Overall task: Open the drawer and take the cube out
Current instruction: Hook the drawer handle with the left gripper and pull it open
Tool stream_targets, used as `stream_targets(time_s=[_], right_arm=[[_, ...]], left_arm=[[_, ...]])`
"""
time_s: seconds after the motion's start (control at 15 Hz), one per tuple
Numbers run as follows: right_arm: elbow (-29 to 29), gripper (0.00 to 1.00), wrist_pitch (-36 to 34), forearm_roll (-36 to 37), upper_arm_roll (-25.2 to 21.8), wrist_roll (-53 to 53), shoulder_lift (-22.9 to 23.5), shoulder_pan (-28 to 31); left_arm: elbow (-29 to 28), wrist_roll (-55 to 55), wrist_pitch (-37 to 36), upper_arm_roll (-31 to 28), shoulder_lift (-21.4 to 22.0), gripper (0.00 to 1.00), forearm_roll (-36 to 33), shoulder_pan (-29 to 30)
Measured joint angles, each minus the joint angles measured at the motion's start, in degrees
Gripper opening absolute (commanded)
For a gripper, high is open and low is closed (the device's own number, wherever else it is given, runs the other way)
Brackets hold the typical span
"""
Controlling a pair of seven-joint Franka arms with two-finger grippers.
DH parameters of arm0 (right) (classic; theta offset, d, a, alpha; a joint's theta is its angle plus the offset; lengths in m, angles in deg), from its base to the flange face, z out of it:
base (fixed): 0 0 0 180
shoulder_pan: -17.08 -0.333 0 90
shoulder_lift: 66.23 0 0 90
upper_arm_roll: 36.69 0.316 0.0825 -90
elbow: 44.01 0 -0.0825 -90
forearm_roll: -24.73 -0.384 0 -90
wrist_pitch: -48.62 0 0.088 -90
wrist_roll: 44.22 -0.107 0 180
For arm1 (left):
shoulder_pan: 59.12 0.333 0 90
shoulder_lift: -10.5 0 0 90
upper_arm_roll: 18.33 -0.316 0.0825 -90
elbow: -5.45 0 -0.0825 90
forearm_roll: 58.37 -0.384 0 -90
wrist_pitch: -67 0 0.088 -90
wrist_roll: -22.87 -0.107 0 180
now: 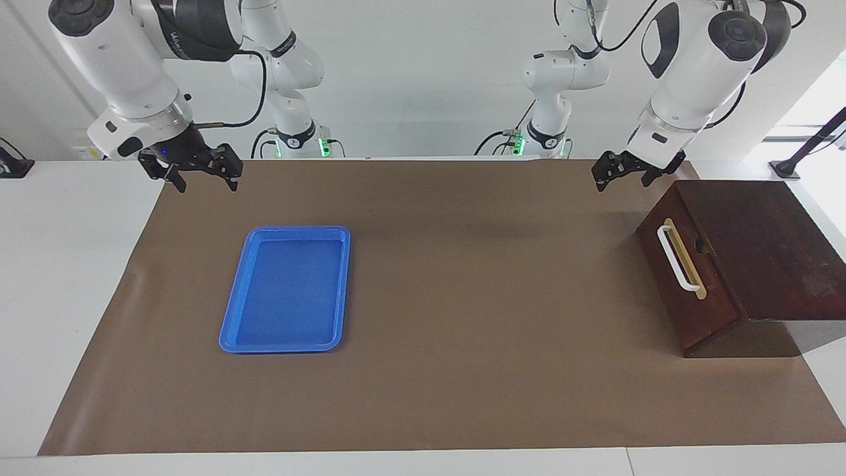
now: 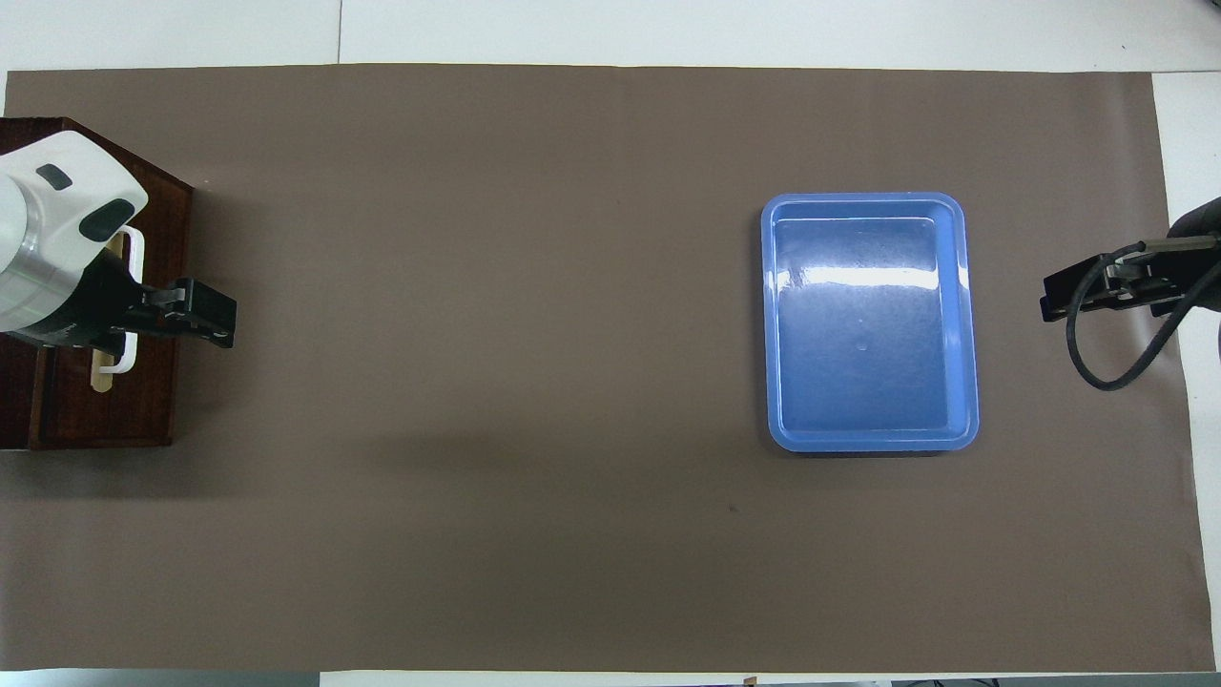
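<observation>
One high camera faces the robots, another looks steeply down; both share the tabletop (image 1: pixel 462 396), tray (image 1: pixel 231 317) and drawer (image 2: pixel 157 401).

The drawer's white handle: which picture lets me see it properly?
The facing view. There the handle shows whole along the front of the shut drawer, and the left gripper hangs clear of it. In the overhead view the left arm covers the middle of the handle; only its ends show.

No text, label, brand, number or sign can be read anywhere.
</observation>
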Motion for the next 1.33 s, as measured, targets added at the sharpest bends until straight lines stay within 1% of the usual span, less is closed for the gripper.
stream_targets(time_s=[0.2,0.4,0.53,0.67,0.87,1.07,1.2,1.33], right_arm=[[0.0,1.00,0.0,0.0,0.0,0.0,0.0,0.0],[0.0,1.00,0.0,0.0,0.0,0.0,0.0,0.0],[0.0,1.00,0.0,0.0,0.0,0.2,0.0,0.0],[0.0,1.00,0.0,0.0,0.0,1.3,0.0,0.0],[0.0,1.00,0.0,0.0,0.0,1.5,0.0,0.0],[0.0,1.00,-0.1,0.0,0.0,1.5,0.0,0.0],[0.0,1.00,-0.1,0.0,-0.1,1.5,-0.1,0.1],[0.0,1.00,-0.3,0.0,-0.1,1.5,-0.3,0.1]], left_arm=[[0.0,-0.4,0.3,0.0,0.0,1.00,0.0,0.0],[-0.2,-2.6,3.5,0.0,0.0,1.00,-1.3,0.0],[-1.9,-4.4,8.5,0.0,-0.3,1.00,-5.0,0.0],[-5.0,-6.1,15.7,-0.1,-1.3,1.00,-9.5,0.3],[-9.2,-8.5,25.6,-0.4,-4.1,1.00,-13.0,3.1],[-10.8,-9.0,30.7,-0.5,-7.6,1.00,-19.7,4.8],[-11.4,-9.0,33.0,-0.5,-9.2,1.00,-21.2,5.2],[-12.7,-9.0,34.5,-0.5,-9.6,1.00,-21.6,5.9]])
